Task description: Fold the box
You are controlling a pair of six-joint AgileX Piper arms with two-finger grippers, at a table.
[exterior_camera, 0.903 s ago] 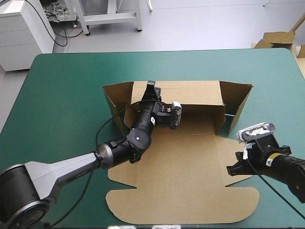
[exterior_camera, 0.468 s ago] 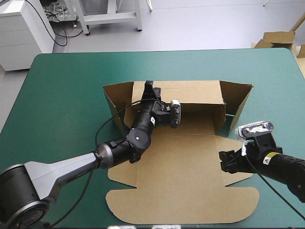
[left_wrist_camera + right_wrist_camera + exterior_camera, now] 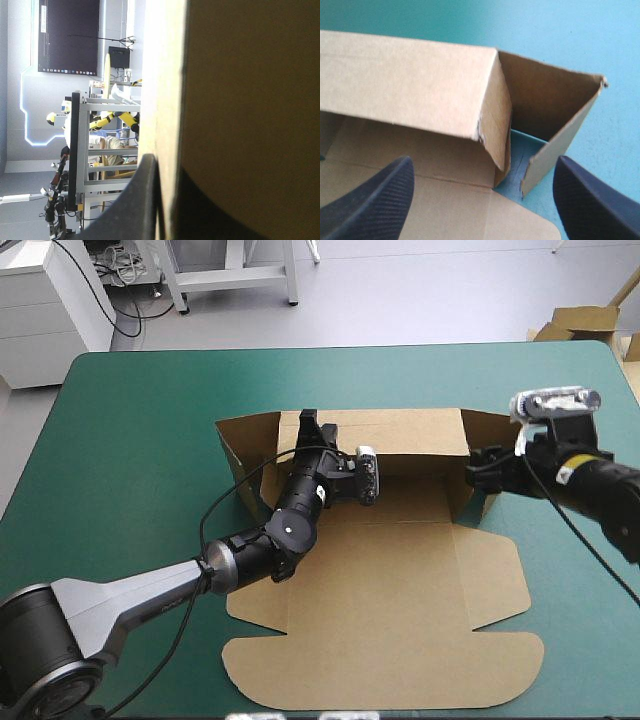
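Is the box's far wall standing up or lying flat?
Standing: the box's far wall rises from its flat base, the left gripper shut on its top edge.

I have the box (image 3: 400, 590) in the middle of the table (image 3: 130, 410), its raised wall toward the far edge and its lid flat toward the near edge. My left gripper (image 3: 311, 427) straddles that wall's top. My right gripper (image 3: 476, 476) is at the wall's right end.
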